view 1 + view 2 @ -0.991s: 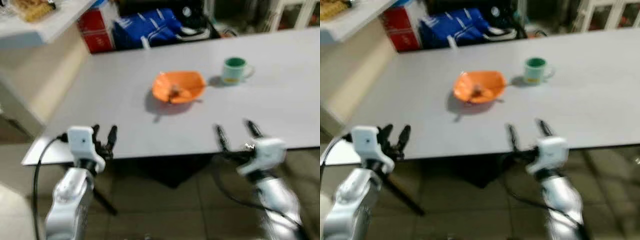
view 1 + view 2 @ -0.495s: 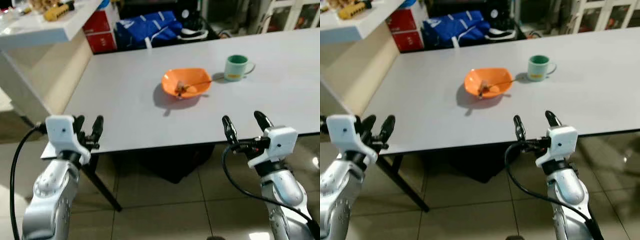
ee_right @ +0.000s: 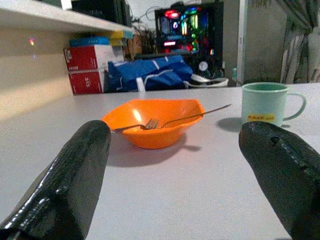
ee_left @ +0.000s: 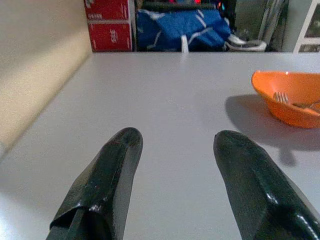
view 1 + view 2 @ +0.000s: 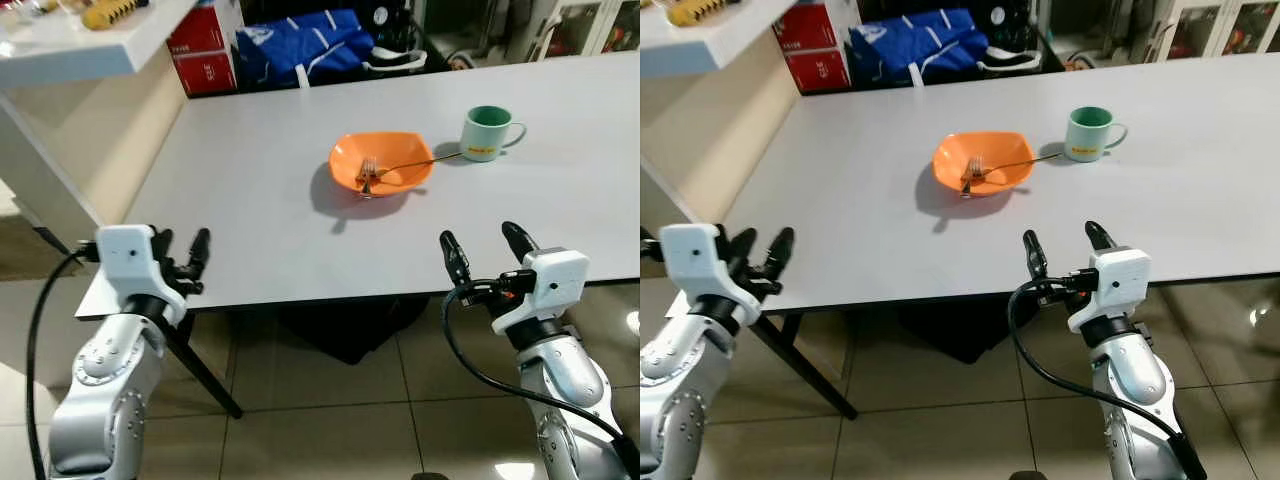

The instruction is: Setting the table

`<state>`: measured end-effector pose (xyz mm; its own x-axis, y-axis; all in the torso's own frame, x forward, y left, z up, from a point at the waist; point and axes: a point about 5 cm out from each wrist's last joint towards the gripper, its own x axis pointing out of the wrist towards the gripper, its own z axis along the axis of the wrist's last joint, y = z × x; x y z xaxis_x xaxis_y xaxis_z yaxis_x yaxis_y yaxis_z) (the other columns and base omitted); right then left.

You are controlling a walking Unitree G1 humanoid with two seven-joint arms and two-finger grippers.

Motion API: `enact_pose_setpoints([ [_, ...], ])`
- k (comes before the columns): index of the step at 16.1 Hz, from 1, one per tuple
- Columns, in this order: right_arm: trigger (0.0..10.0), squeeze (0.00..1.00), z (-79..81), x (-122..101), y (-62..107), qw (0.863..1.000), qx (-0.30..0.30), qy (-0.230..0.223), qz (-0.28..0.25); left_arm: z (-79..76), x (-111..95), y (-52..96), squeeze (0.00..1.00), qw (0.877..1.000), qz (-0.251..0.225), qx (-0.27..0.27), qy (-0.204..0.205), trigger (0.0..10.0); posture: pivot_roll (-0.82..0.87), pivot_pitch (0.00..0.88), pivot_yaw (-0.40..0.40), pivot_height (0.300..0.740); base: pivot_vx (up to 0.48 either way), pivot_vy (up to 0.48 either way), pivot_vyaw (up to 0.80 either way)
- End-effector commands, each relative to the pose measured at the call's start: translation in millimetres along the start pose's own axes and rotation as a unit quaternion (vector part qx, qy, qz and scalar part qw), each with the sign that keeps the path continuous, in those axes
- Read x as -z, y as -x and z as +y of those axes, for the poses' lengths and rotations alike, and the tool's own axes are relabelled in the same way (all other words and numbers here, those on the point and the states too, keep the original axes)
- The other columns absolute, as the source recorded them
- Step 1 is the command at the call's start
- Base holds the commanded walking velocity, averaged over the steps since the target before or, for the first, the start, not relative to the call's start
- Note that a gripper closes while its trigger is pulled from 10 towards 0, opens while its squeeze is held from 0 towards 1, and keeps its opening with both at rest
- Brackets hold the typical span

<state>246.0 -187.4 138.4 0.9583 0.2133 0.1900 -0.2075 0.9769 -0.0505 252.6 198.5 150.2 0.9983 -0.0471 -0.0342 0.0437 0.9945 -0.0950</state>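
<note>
Beyond the table's far edge sit red boxes (image 5: 205, 60) beside a blue bag (image 5: 305, 45), with a white shelf (image 5: 80, 50) at the left, above tiled floor (image 5: 330, 420).

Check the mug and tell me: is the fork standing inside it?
No. The fork lies in the orange bowl, its handle reaching over the rim away from the green mug beside it.

We identify a home room: tiled floor (image 5: 320, 420), grey desk (image 5: 250, 210) carrying an orange bowl (image 5: 381, 163) and mug (image 5: 487, 131), and, probably, a lit gaming computer (image 3: 187, 27) behind.
</note>
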Motion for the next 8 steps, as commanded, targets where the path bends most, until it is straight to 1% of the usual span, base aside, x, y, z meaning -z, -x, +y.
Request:
enact_pose_setpoints([
  [1,10.0,0.0,4.5,-5,-3.7,1.0,-0.009,0.002,-0.007,2.9,-2,1.2,0.0,1.0,-0.001,-0.012,-0.008,10.0,-0.24,0.0,0.132,0.74,0.0,0.469,0.0],
  [3,10.0,0.0,6.5,-5,-3.9,1.0,-0.011,-0.003,-0.005,0.6,0,1.2,0.0,1.0,0.0,-0.015,-0.003,10.0,-0.23,0.0,0.126,0.74,0.0,0.474,0.0],
  [5,10.0,0.0,4.0,-4,-4.4,1.0,-0.011,-0.005,0.002,-0.3,2,2.8,0.0,1.0,0.002,-0.017,-0.004,10.0,-0.23,0.0,0.123,0.74,0.0,0.48,0.0],
  [7,10.0,0.0,-1.4,-6,-13.1,1.0,-0.019,0.005,0.001,-1.1,5,2.9,0.0,1.0,0.006,-0.016,-0.007,10.0,-0.23,0.0,0.118,0.74,0.0,0.48,0.0],
  [8,10.0,0.0,-2.6,-6,-14.0,1.0,-0.018,0.005,0.001,-1.9,5,2.5,0.0,1.0,0.006,-0.011,-0.011,10.0,-0.22,0.0,0.116,0.74,0.0,0.48,0.0],
])
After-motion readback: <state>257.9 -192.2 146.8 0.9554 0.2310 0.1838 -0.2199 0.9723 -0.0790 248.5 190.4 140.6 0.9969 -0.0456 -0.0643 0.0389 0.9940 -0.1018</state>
